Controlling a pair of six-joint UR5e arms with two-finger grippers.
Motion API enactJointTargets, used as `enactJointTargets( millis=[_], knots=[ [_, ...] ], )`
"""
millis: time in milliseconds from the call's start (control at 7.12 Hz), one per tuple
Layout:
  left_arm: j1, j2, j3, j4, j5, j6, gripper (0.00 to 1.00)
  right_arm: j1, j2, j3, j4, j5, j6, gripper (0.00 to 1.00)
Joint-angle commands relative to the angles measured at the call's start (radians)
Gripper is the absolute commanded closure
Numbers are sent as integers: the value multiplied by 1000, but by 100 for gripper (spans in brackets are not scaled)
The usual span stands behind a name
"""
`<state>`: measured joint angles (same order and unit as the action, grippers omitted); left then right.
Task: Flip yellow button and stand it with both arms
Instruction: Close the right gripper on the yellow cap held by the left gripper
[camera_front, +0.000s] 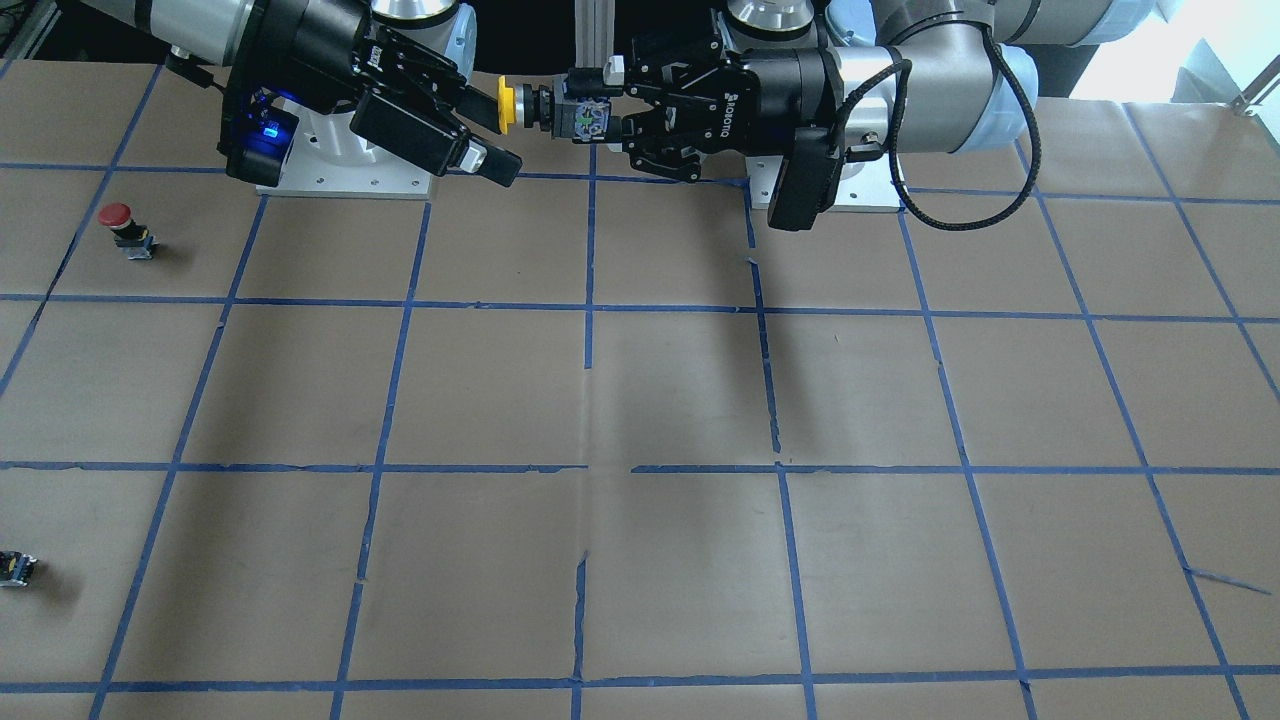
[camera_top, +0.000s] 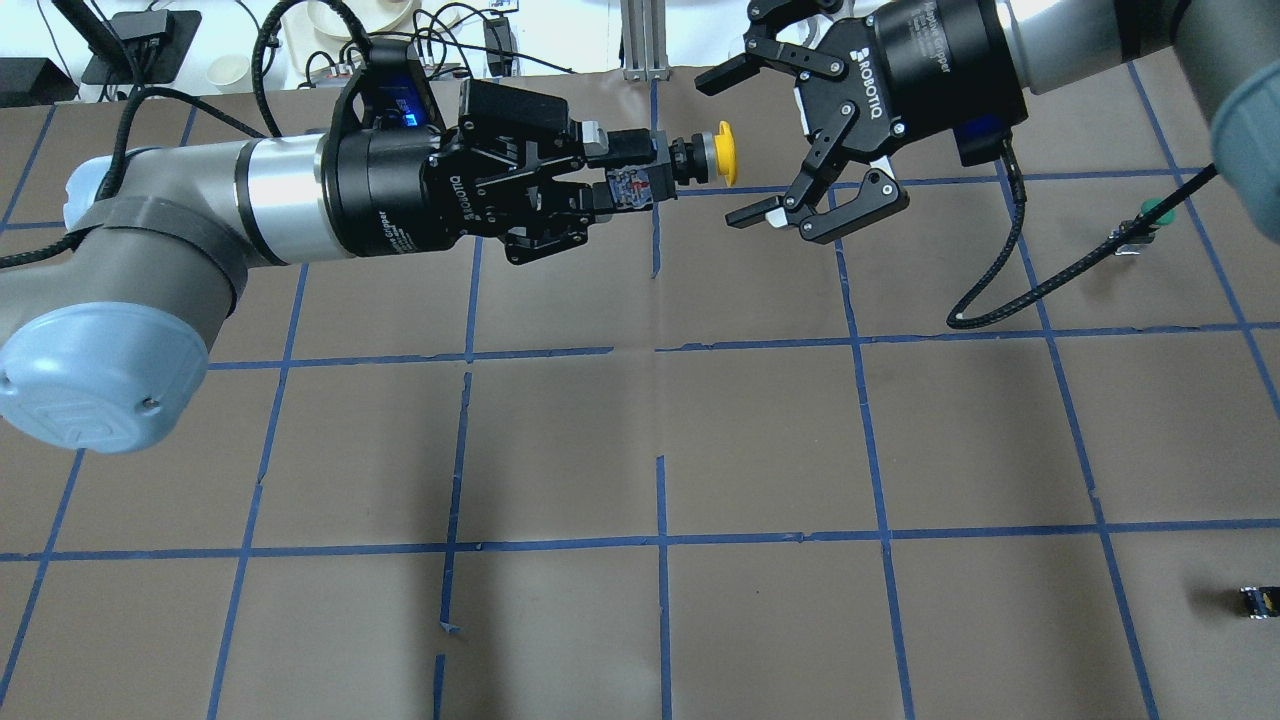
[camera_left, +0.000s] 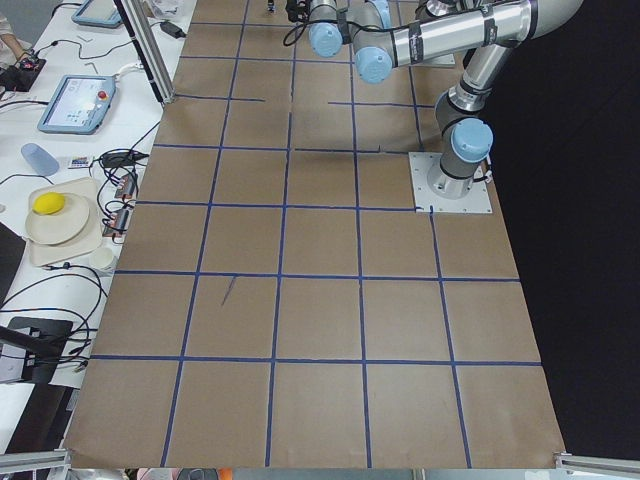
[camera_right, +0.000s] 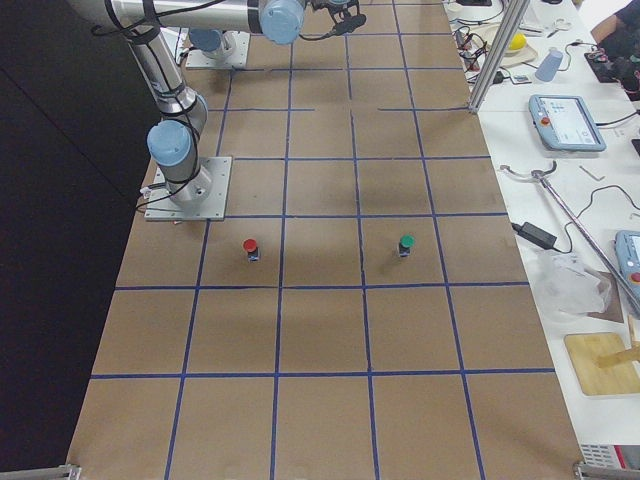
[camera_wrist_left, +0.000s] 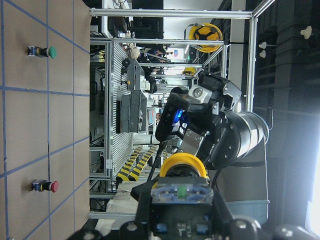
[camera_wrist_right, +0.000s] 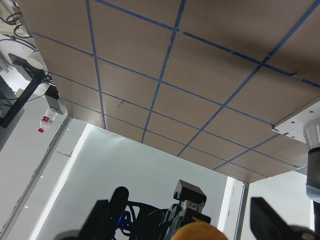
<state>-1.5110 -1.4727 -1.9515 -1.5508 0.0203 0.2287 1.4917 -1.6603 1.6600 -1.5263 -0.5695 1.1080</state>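
The yellow button (camera_top: 725, 156) is held level in the air above the table's middle, well out from the robot's bases. My left gripper (camera_top: 622, 168) is shut on its black-and-grey body (camera_front: 580, 118), and the cap (camera_front: 507, 108) points at my right gripper. My right gripper (camera_top: 725, 150) is open, with one finger on either side of the cap; I cannot tell whether they touch it. The left wrist view shows the button (camera_wrist_left: 182, 182) close up with the right gripper (camera_wrist_left: 207, 117) behind it. The right wrist view shows the cap (camera_wrist_right: 197, 232) between its spread fingers (camera_wrist_right: 102, 222).
A red-capped button (camera_front: 125, 228) and a green-capped button (camera_top: 1150, 213) stand on the table on my right side. The red-capped one stands nearer the robot's base. The brown paper table (camera_top: 660, 440) has a blue tape grid.
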Motion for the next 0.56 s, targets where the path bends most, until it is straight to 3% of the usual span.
enactJointTargets(
  millis=[0,281,421],
  knots=[
    [0,0,2,0,0,0,97,-1,-35,-3,35,2,24,3],
    [-1,0,2,0,1,0,97,-1,-44,-2,44,0,26,7],
    [0,0,2,0,1,0,97,-1,-42,1,44,5,24,19]
  ],
)
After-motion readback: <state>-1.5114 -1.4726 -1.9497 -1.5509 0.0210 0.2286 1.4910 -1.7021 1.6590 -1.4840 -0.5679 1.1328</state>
